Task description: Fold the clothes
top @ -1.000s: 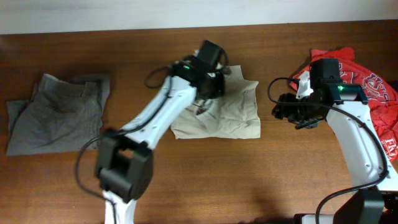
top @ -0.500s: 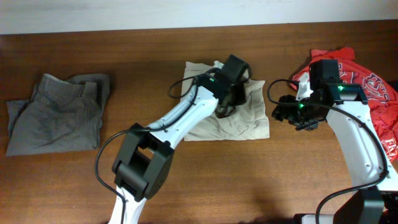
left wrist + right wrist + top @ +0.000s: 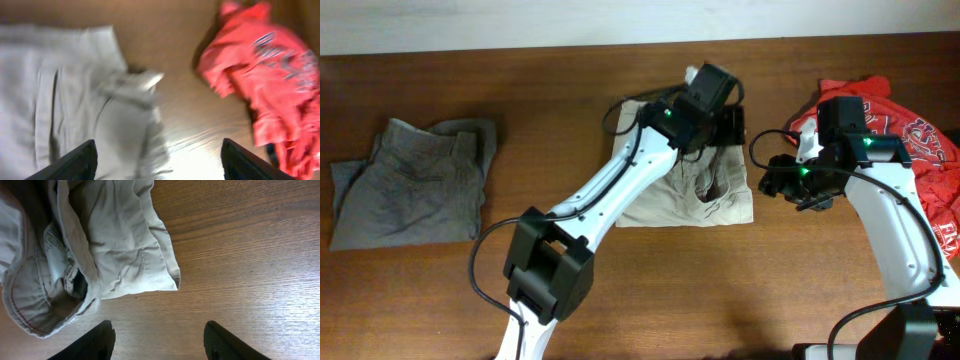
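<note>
Overhead: shorts, long axis left-right

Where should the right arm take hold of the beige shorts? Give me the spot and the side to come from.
Best bet: pinch the hemmed corner of the shorts nearest the right gripper, coming in from the bare table on the right. That corner juts out free, with wood around it for the fingers.

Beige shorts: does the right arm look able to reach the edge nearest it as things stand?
Probably yes. The right gripper, jaws open, sits beside the beige shorts' edge with bare table between; the left arm crosses their middle.
</note>
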`<state>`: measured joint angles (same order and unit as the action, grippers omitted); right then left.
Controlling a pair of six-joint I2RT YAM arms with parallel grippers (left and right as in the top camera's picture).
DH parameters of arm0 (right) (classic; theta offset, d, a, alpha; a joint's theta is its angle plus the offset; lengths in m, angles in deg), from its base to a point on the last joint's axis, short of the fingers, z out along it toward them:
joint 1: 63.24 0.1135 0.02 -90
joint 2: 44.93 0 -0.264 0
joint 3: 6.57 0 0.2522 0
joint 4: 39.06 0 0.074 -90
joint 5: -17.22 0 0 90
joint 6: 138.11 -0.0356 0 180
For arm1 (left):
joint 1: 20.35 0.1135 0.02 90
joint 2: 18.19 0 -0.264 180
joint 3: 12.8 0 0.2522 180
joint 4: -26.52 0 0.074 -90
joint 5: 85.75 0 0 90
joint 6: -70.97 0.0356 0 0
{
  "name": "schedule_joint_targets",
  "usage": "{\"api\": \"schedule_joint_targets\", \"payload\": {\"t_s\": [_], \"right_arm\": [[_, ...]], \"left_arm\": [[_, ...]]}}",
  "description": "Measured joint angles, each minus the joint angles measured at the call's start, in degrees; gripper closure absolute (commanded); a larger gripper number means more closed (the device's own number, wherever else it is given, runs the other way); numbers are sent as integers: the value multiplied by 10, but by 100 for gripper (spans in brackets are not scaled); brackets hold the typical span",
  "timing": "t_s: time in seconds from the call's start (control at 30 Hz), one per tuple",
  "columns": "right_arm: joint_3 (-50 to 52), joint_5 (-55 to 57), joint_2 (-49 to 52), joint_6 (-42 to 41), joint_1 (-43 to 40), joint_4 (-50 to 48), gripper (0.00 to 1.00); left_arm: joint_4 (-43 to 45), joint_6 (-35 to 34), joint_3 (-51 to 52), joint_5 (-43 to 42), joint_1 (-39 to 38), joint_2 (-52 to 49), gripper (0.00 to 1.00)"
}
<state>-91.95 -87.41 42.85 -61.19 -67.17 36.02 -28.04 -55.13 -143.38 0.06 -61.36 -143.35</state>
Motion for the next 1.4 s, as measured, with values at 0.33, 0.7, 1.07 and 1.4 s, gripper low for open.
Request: {"api": "schedule_joint_targets", "payload": {"t_s": [0.33, 0.7, 1.07, 1.4], "right_arm": [[0, -77, 0, 70, 16, -49, 61], [-2, -126, 33, 67, 132, -237, 88], [-2, -68, 209, 52, 177, -278, 96], [-10, 88, 224, 28, 139, -203, 96]], "left_arm": [[-130, 37, -41, 82, 45, 0, 84], [-155, 80, -31, 132, 159, -10, 99], [-153, 126, -19, 100, 147, -142, 100], [-153, 128, -20, 87, 146, -142, 99]]}}
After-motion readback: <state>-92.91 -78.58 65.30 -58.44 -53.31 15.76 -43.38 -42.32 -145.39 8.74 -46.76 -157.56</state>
